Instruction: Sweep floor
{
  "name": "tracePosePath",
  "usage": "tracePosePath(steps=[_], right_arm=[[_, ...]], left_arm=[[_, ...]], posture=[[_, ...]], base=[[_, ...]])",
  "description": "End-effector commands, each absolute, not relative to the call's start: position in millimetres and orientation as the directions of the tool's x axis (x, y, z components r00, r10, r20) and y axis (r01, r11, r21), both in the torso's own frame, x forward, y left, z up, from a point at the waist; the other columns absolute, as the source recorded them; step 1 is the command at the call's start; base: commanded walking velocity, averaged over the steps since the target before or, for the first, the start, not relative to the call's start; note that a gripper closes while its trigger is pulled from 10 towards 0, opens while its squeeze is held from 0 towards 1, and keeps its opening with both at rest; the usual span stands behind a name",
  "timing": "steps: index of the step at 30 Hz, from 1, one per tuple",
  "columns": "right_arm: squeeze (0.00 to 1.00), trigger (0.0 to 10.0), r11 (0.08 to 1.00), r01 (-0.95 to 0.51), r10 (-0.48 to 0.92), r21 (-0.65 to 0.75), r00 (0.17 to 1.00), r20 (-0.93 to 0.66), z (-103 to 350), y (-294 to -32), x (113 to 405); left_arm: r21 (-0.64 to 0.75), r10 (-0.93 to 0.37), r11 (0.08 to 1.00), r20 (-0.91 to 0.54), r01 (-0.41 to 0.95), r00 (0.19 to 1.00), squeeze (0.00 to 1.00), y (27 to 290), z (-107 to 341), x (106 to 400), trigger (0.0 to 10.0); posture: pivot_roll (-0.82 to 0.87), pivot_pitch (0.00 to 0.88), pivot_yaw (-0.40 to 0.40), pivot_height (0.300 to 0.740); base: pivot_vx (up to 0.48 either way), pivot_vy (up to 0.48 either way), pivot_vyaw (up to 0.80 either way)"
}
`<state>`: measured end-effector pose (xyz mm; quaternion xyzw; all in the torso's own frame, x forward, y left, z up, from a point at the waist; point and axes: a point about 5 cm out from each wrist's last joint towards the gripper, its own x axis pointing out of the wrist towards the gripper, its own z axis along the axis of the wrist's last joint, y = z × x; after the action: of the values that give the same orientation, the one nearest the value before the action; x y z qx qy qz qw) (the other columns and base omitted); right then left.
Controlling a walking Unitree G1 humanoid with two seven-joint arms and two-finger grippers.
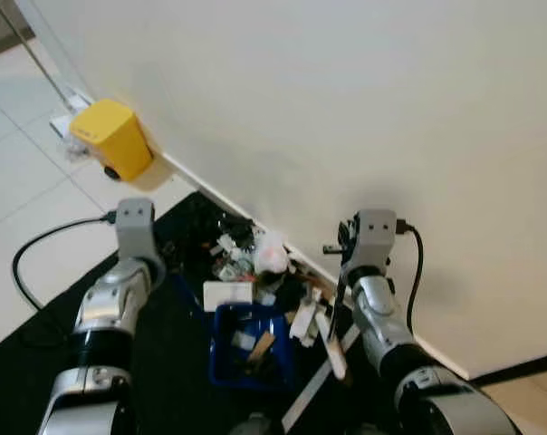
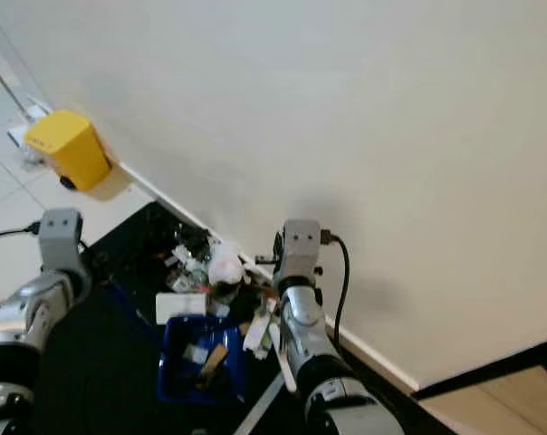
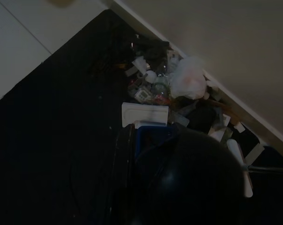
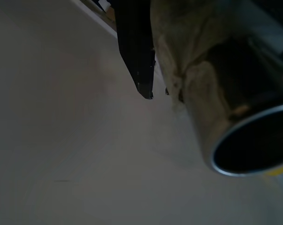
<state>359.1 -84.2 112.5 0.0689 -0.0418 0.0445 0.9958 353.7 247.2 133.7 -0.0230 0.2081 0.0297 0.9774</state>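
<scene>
R end effector (image 4: 179,70) clamped on metal tube (image 4: 235,117) — L state unclear — litter (image 1: 255,258) by blue dustpan (image 1: 246,349).

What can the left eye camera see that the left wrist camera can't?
The left eye view adds the yellow box by the wall, plus the silver left arm and right arm. The left wrist view adds a big dark round shape up close, too dim to name. Both share the white bag, the trash pile, the blue dustpan and the black mat.
</scene>
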Motion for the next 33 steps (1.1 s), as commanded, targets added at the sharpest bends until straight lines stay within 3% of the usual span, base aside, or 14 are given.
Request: tracePosePath(steps=[1, 5, 13, 17, 20, 21, 23, 27, 33], right_arm=[[0.0, 10.0, 0.935, -0.178, 0.154, 0.307, 0.983, 0.101, 115.1, -43.6, 350.5], [0.0, 10.0, 0.917, -0.203, 0.172, 0.343, 0.978, 0.119, 119.5, -35.5, 349.4], [0.0, 10.0, 0.813, -0.353, 0.289, 0.464, 0.935, 0.204, 138.4, 5.4, 337.4], [0.0, 10.0, 0.792, -0.4, 0.318, 0.461, 0.915, 0.248, 146.0, 8.2, 334.9], [0.0, 10.0, 0.797, -0.421, 0.318, 0.433, 0.902, 0.291, 155.0, 1.3, 336.5], [0.0, 10.0, 0.821, -0.426, 0.299, 0.381, 0.888, 0.349, 168.7, -16.3, 341.1], [0.0, 10.0, 0.831, -0.424, 0.29, 0.361, 0.883, 0.368, 173.9, -23.5, 342.7], [0.0, 10.0, 0.903, -0.39, 0.271, 0.182, 0.843, 0.464, 199.9, -66.1, 349.1], [0.0, 10.0, 0.933, -0.353, 0.288, 0.07, 0.848, 0.445, 196.8, -82.9, 353.5]], left_arm=[[-0.038, 0.048, 0.996, -0.483, -0.076, 0.874, 0.0, 239.2, 114.2, 353.5, 10.0], [-0.055, 0.042, 0.995, -0.479, -0.077, 0.877, 0.0, 234.3, 114.9, 356.3, 10.0], [-0.118, 0.01, 0.99, -0.474, -0.074, 0.881, 0.0, 222.7, 110.3, 358.5, 10.0], [-0.125, 0.009, 0.989, -0.472, -0.077, 0.882, 0.0, 224.7, 108.0, 357.3, 10.0], [-0.124, 0.012, 0.989, -0.472, -0.08, 0.881, 0.0, 227.9, 106.4, 354.7, 10.0], [-0.123, 0.018, 0.989, -0.472, -0.086, 0.882, 0.0, 231.3, 105.2, 352.5, 10.0], [-0.122, 0.021, 0.989, -0.471, -0.088, 0.882, 0.0, 232.3, 104.9, 351.8, 10.0], [-0.12, 0.026, 0.988, -0.469, -0.093, 0.883, 0.0, 235.6, 102.8, 348.9, 10.0], [-0.123, 0.026, 0.988, -0.471, -0.095, 0.882, 0.0, 234.6, 100.8, 347.5, 10.0]], posture=[[0.14, 0.255, 0.059, 0.74], [0.14, 0.255, 0.059, 0.74], [0.11, 0.251, 0.057, 0.74], [0.1, 0.253, 0.049, 0.74], [0.1, 0.253, 0.049, 0.74], [0.09, 0.254, 0.041, 0.74], [0.09, 0.254, 0.041, 0.74], [0.09, 0.254, 0.041, 0.74], [0.09, 0.257, 0.037, 0.74]], base=[[0.0, 0.0, 0.0], [0.0, 0.0, 0.0], [0.0, 0.0, 0.0], [0.0, 0.0, 0.0], [0.0, 0.0, 0.0], [0.0, 0.0, 0.0], [0.0, 0.0, 0.0], [0.0, 0.0, 0.0], [0.0, 0.0, 0.0]])
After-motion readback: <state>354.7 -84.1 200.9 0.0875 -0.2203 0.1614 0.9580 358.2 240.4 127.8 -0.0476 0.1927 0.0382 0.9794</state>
